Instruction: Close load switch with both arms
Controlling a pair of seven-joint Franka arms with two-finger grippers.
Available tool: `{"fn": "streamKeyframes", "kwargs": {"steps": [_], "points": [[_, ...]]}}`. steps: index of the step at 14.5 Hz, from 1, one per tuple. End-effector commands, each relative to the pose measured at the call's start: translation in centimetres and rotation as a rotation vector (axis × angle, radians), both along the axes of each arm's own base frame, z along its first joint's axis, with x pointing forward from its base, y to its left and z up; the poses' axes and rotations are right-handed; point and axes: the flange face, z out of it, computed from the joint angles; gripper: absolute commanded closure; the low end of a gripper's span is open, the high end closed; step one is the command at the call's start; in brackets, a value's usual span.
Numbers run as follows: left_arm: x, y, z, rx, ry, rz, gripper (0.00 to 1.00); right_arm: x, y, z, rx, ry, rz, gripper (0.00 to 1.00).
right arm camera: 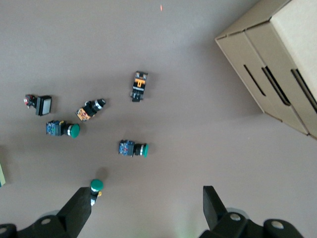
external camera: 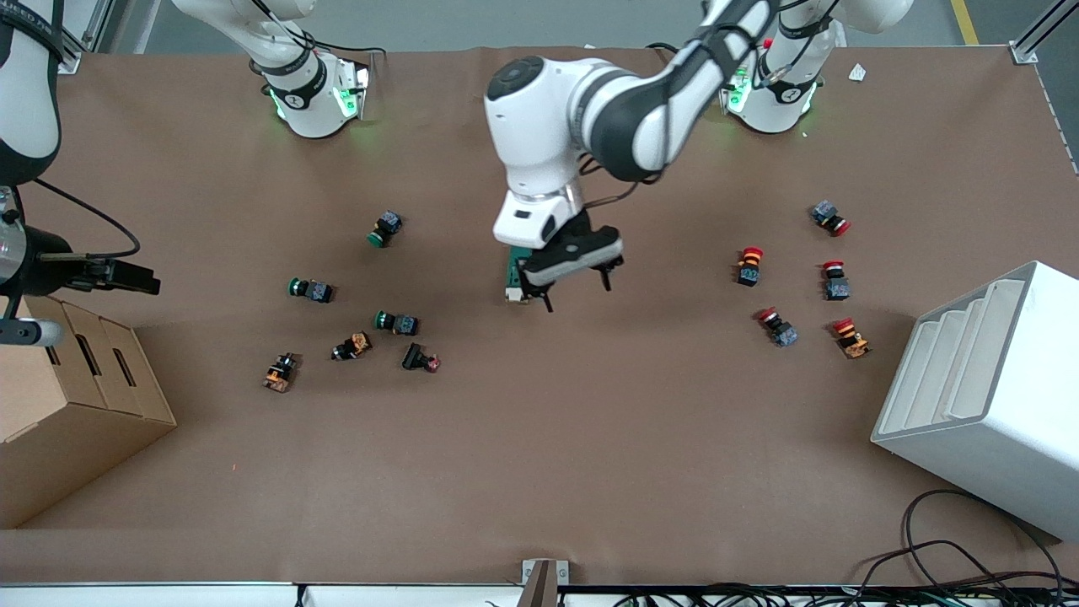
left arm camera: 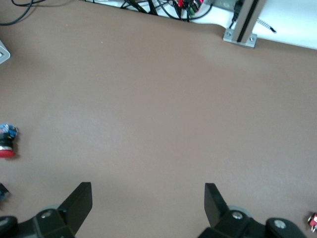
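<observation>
Front view shows the brown table (external camera: 539,472) with the left arm (external camera: 641,110) reaching from its base to the table's middle, and the right arm (external camera: 25,93) waiting at the right arm's end above the cardboard box (external camera: 76,405). A white tiered bin (external camera: 986,396) sits at the left arm's end.

The left gripper (external camera: 575,285) hangs high over the middle of the table with its fingers spread wide and holding nothing; its wrist view shows only bare table between the fingertips (left arm camera: 81,196). The load switch (external camera: 512,276) lies on the table just beside and partly under this gripper, its cream lever end nearer the front camera. The right gripper (right arm camera: 143,203) is likewise spread wide and empty, high over the green push buttons (external camera: 396,322), well apart from the switch.

To do this step well, I judge the left gripper should shift toward the right arm's end until the green body sits squarely between its fingers, then grip the body's long sides, leaving the lever end free. The right arm then needs to come in and press the lever. Clamping the lever itself, or nudging the switch askew, looks like the main risk.
</observation>
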Motion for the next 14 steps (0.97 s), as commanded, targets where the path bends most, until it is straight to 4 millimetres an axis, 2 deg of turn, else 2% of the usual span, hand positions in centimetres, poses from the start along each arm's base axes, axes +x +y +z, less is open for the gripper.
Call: {"fn": "streamKeyframes", "kwargs": {"steps": [1,2,4,6,7,9,10,12,13,14], "points": [[3.0,6.0,5.4,-0.043,0.063,-0.048,0.0,-1.7,0.0,1.6,0.011,-0.001,-0.012,0.0],[4.8,8.9,6.5,-0.039,0.085,-0.096,0.0,-2.1,0.0,2.1,0.011,-0.007,-0.012,0.0],[6.7,12.8,8.5,-0.022,0.087,-0.149,0.0,-3.1,-0.2,3.0,0.011,-0.019,-0.015,0.0],[8.5,16.5,9.2,-0.027,0.112,-0.153,0.0,-5.1,-0.5,4.5,0.01,-0.057,-0.022,0.0],[9.0,18.8,10.5,-0.04,0.128,-0.17,0.0,-6.4,-0.6,5.2,0.011,-0.079,-0.023,0.0],[9.6,21.7,12.5,-0.064,0.142,-0.248,0.0,-8.6,-0.5,6.5,0.011,-0.107,-0.024,0.0],[9.9,24.2,13.8,-0.078,0.141,-0.248,0.0,-9.5,-0.4,7.1,0.01,-0.116,-0.02,0.0],[9.2,27.6,15.9,-0.101,0.188,-0.239,0.0,-10.8,0.0,8.3,0.01,-0.131,-0.012,0.0],[8.9,30.6,17.4,-0.099,0.2,-0.231,0.0,-11.2,0.0,8.8,0.009,-0.136,-0.011,0.0],[8.5,32.2,18.3,-0.091,0.213,-0.267,0.0,-11.5,0.0,9.1,0.009,-0.139,-0.009,0.0]]}}
